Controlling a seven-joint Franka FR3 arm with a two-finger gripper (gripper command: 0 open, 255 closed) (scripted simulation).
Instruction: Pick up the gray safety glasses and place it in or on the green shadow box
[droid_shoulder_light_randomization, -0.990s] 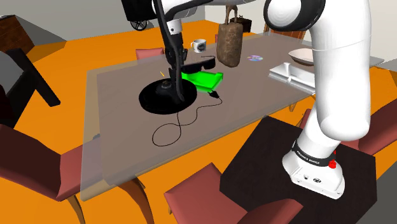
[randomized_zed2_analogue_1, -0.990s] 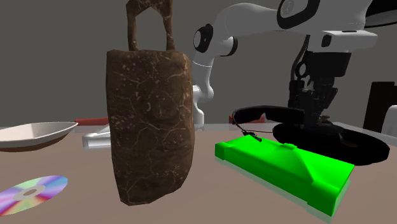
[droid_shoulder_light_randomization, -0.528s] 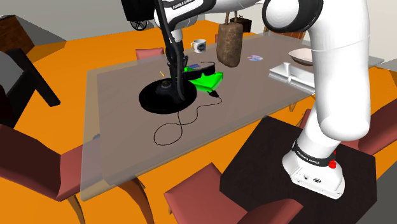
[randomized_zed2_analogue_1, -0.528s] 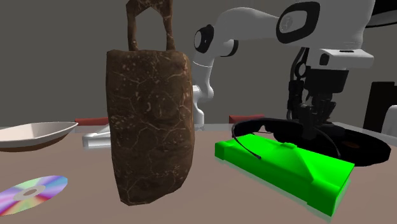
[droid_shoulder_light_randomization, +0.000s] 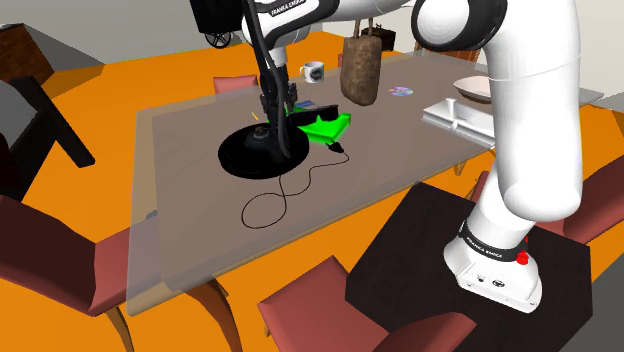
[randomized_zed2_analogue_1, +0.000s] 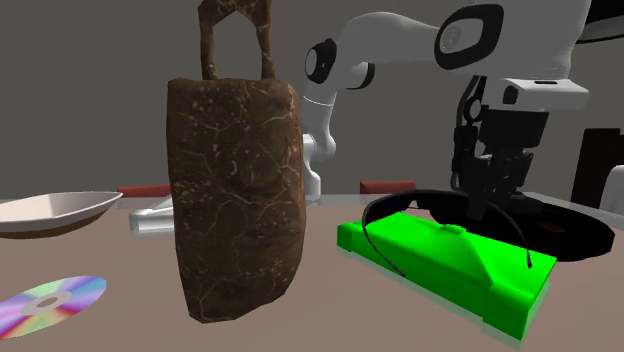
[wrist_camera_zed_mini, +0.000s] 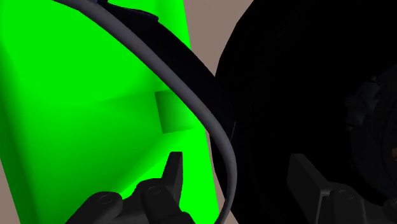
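Gripper (wrist_camera_zed_mini: 235, 162) jaws apart, nothing gripped, just above green box (wrist_camera_zed_mini: 95, 95). Glasses (wrist_camera_zed_mini: 181, 60) lying across box top, frame btwn fingers (wrist_camera_zed_mini: 170, 175), not touching. Black disc (droid_shoulder_light_randomization: 250, 155) beside box on table (droid_shoulder_light_randomization: 200, 220).

The shadow box (randomized_zed2_analogue_1: 450, 255) is a plain, bright green. The safety glasses (randomized_zed2_analogue_1: 430, 203) are black with a grey edge along the frame, and the gripper (randomized_zed2_analogue_1: 485, 205) and the round disc (droid_shoulder_light_randomization: 245, 155) are black as well. The cowbell (randomized_zed2_analogue_1: 235, 190) is dark brown, mottled with pale specks and fine cracks; the CD (randomized_zed2_analogue_1: 50, 300) has a rainbow sheen, the bowl (randomized_zed2_analogue_1: 50, 210) is cream-white, the floor (droid_shoulder_light_randomization: 100, 130) orange, the chairs (droid_shoulder_light_randomization: 60, 260) dull red, the tabletop (droid_shoulder_light_randomization: 190, 230) a see-through grey-brown, and the mug (droid_shoulder_light_randomization: 312, 71) white with a dark mark.
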